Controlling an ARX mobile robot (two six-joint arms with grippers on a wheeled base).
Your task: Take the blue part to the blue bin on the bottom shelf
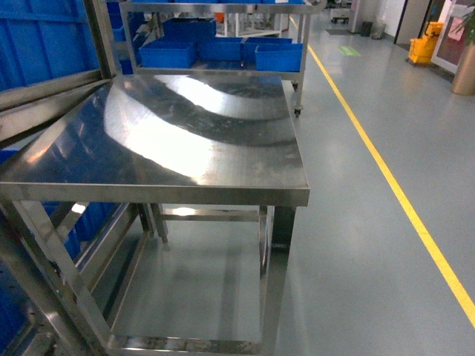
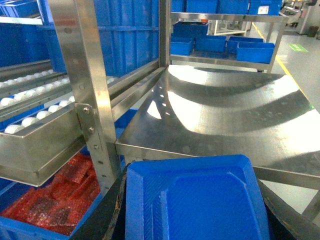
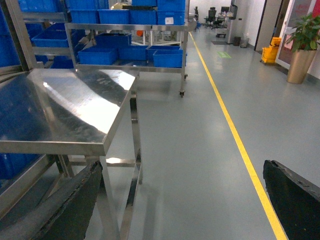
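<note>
You are looking at big shiny steel desk [image 1: 185, 141] filling head view. Roller shelf [image 2: 35, 125] with white rollers sitting left of desk. Bin of red parts [image 2: 50, 200] lying under it. Left hand [image 2: 195, 210] gripping blue tray [image 2: 195, 197], close to desk edge. Right hand [image 3: 185, 200] standing wide apart, gripping nothing, black fingers [image 3: 292, 197] over floor [image 3: 200, 140].

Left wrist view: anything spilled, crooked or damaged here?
Nothing stands out. The steel table is bare and level, the white rollers sit in line in their rail, and the red parts lie inside their blue bin. A blue tray sits between the gripper fingers.
</note>
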